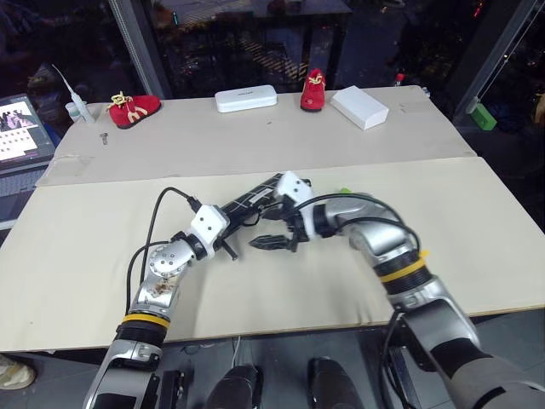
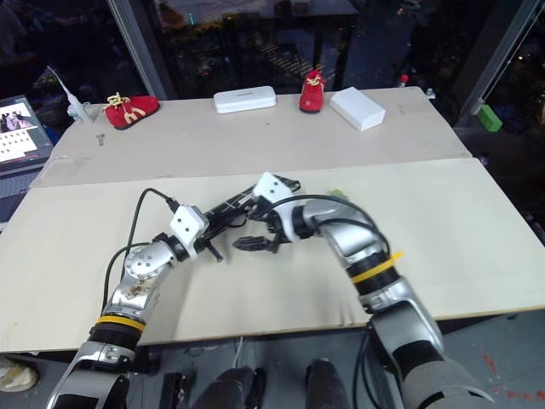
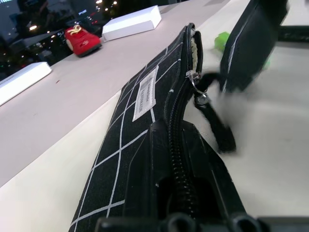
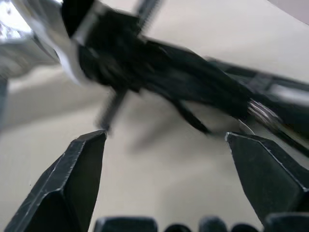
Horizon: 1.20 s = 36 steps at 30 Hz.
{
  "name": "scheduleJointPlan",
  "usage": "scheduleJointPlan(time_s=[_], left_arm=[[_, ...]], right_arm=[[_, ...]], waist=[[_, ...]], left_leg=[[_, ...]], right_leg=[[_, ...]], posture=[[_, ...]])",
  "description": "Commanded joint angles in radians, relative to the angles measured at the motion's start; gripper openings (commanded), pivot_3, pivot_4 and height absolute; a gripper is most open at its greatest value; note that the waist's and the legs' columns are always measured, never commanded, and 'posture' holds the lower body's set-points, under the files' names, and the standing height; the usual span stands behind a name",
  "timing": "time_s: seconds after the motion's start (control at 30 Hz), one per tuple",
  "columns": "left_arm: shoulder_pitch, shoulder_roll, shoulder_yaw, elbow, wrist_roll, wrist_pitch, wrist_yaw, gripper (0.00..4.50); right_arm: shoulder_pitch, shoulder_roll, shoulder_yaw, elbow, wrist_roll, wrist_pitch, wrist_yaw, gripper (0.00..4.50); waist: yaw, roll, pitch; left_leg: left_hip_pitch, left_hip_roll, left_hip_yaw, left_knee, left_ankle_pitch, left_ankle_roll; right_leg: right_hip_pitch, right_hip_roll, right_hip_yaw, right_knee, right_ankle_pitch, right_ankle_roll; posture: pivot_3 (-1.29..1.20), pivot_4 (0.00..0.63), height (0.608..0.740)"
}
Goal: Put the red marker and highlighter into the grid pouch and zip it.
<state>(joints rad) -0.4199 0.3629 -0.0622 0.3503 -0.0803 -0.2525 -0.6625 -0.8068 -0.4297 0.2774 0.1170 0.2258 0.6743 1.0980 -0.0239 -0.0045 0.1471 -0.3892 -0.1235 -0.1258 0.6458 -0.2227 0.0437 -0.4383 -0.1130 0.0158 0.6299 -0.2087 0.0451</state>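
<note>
left end effector [image 1: 228,241]: clamped together on the near end of the grid pouch [image 3: 145,125], which is held up off the surface; in the left wrist view the pouch's fabric is seen pinched right at the base of the fingers.
right end effector [image 1: 271,242]: fingers [image 4: 72,179] spread wide apart with nothing between them, held just beside the pouch's near half.
grid pouch: lifted at an angle, its long axis running from the left end effector away and toward the robot's right; the white label faces up and to the robot's left, the zipper edge is on top.
zipper: the slider and black loop pull [image 3: 217,130] are seen partway along the top edge; the teeth nearer the left end effector look joined, while beyond the slider the mouth appears open, with something pale just inside it.
key relation: the pull is judged to lie just off the right end effector, which is the nearer free arm; a pull along the pouch's long axis, away from the left end effector, would be called for only once the red marker and highlighter are inside.
highlighter [image 3: 223,41]: a light-green piece is seen on the surface [image 1: 477,221] past the pouch's far end, so it is judged not yet inside.
red marker: cannot be made out.
hard to read: the right wrist view is motion-blurred; the pouch's far end is covered by the right arm in the head views.
</note>
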Motion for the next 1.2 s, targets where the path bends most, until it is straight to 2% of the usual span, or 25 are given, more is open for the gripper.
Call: scheduleJointPlan(time_s=[0.03, 0.07, 0.13, 0.3, 0.43, 0.5, 0.67, 0.87, 1.07, 1.2], left_arm=[[-0.009, 0.011, 0.019, -0.022, -0.011, -0.018, -0.001, 0.00], [-0.007, 0.011, 0.020, -0.024, -0.012, -0.017, 0.000, 0.00], [-0.002, 0.011, 0.021, -0.029, -0.012, -0.017, 0.002, 0.00], [0.014, 0.014, 0.026, -0.041, -0.014, -0.016, -0.001, 0.00], [0.018, 0.016, 0.027, -0.047, -0.015, -0.011, -0.003, 0.00], [0.018, 0.017, 0.028, -0.048, -0.015, -0.010, -0.004, 0.00], [0.011, 0.005, 0.019, -0.038, -0.013, -0.009, -0.003, 0.00], [0.009, -0.001, 0.018, -0.039, -0.014, -0.006, -0.004, 0.00], [0.002, -0.003, 0.019, -0.041, -0.013, -0.003, -0.002, 0.00], [-0.002, -0.003, 0.023, -0.045, -0.015, 0.000, 0.001, 0.00]], right_arm=[[0.058, -0.184, -0.151, -0.181, 0.122, 0.007, 0.143, 4.46], [0.083, -0.244, -0.196, -0.205, 0.133, 0.009, 0.150, 4.46], [0.107, -0.313, -0.266, -0.191, 0.103, 0.020, 0.068, 4.46], [0.135, -0.349, -0.322, -0.157, 0.020, 0.180, -0.185, 4.46], [0.174, -0.308, -0.360, -0.187, -0.013, 0.312, -0.363, 4.46], [0.200, -0.302, -0.353, -0.229, -0.014, 0.350, -0.398, 4.46], [0.221, -0.169, -0.365, -0.231, -0.039, 0.473, -0.588, 4.46], [0.220, -0.086, -0.367, -0.187, -0.026, 0.498, -0.668, 4.46], [0.228, -0.074, -0.321, -0.098, -0.071, 0.420, -0.727, 4.46], [0.245, -0.092, -0.287, -0.061, -0.118, 0.354, -0.757, 3.33]], waist=[[0.007, 0.000, 0.000], [0.012, 0.000, 0.000], [0.016, 0.000, 0.000], [0.007, -0.001, 0.000], [0.011, -0.001, 0.000], [0.015, -0.001, 0.000], [0.012, -0.001, 0.000], [0.014, -0.001, 0.000], [0.013, -0.002, 0.000], [0.012, -0.002, 0.000]], left_leg=[[0.000, 0.000, 0.000, 0.000, 0.000, 0.000], [0.000, 0.000, 0.000, 0.000, 0.000, 0.001], [0.000, 0.000, 0.000, 0.000, -0.001, 0.001], [0.005, 0.005, 0.008, 0.000, -0.001, 0.002], [0.005, 0.007, 0.011, 0.000, -0.001, 0.002], [0.003, 0.007, 0.013, 0.000, -0.001, 0.002], [0.003, 0.007, 0.015, 0.000, -0.002, 0.004], [0.004, 0.007, 0.016, 0.001, -0.002, 0.004], [0.005, 0.007, 0.016, 0.001, -0.002, 0.004], [0.008, 0.007, 0.017, 0.001, -0.002, 0.004]], right_leg=[[0.000, 0.000, 0.000, 0.000, 0.000, 0.000], [0.000, 0.000, 0.000, -0.001, 0.000, 0.000], [0.001, 0.000, -0.001, -0.001, 0.000, 0.000], [0.003, 0.000, 0.001, -0.001, 0.001, -0.001], [0.003, 0.000, 0.002, 0.000, 0.001, -0.002], [0.002, 0.000, 0.003, 0.000, 0.001, -0.002], [0.001, 0.000, 0.004, -0.001, 0.002, -0.002], [0.001, 0.000, 0.005, -0.001, 0.003, -0.002], [0.002, 0.000, 0.005, -0.001, 0.003, -0.002], [0.005, 0.001, 0.004, -0.001, 0.003, -0.002]], posture=[[0.00, 0.150, 0.740], [0.00, 0.150, 0.740], [0.00, 0.150, 0.740], [0.00, 0.150, 0.740], [0.00, 0.150, 0.740], [0.00, 0.150, 0.740], [0.00, 0.150, 0.740], [0.00, 0.150, 0.740], [0.00, 0.150, 0.740], [0.00, 0.150, 0.740]])
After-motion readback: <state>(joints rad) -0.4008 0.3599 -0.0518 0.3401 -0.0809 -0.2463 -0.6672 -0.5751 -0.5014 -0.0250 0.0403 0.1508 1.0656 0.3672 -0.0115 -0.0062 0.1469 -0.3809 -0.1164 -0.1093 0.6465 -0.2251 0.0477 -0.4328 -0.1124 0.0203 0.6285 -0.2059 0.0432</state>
